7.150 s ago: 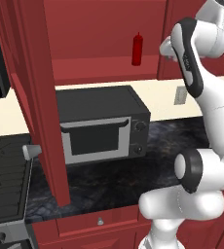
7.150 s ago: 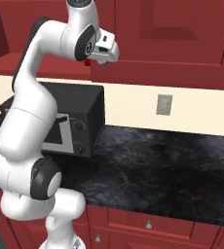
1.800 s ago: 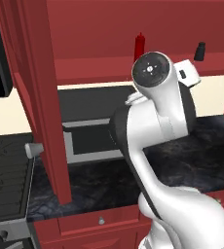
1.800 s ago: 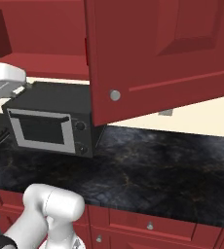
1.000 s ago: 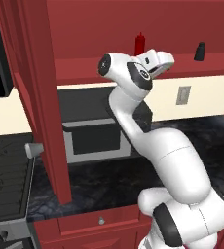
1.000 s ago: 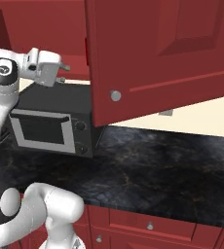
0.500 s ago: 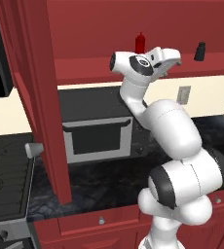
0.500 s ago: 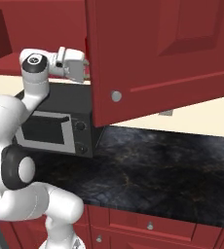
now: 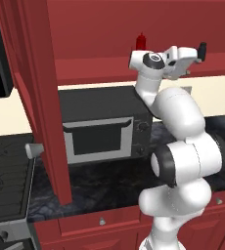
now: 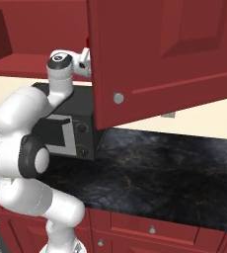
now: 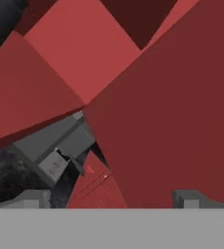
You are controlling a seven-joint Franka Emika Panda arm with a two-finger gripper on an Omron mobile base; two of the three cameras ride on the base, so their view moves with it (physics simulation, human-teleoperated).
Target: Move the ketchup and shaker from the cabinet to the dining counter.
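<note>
The red ketchup (image 9: 141, 41) stands upright at the back of the cabinet shelf (image 9: 95, 68), just behind my arm's upper joint. The dark shaker (image 9: 201, 49) stands on the same shelf further right. My gripper (image 9: 188, 66) hovers at the shelf's front edge, just left of and below the shaker and apart from it. In the hand view my gripper (image 11: 111, 199) is open, its tips wide apart with nothing between them, and the shaker (image 11: 2, 17) is a dark shape in the top left corner. The dining counter is out of view.
Both cabinet doors stand open: one (image 9: 41, 97) at the left, one (image 10: 174, 49) at the right, hiding part of my hand. Below the shelf a grey microwave (image 9: 104, 129) sits on the black marbled counter (image 10: 160, 168). A stove (image 9: 2, 180) lies further left.
My hand has slid right along the shelf front, from below the ketchup toward the shaker, and the arm has folded in under it. The jaws have stayed open.
</note>
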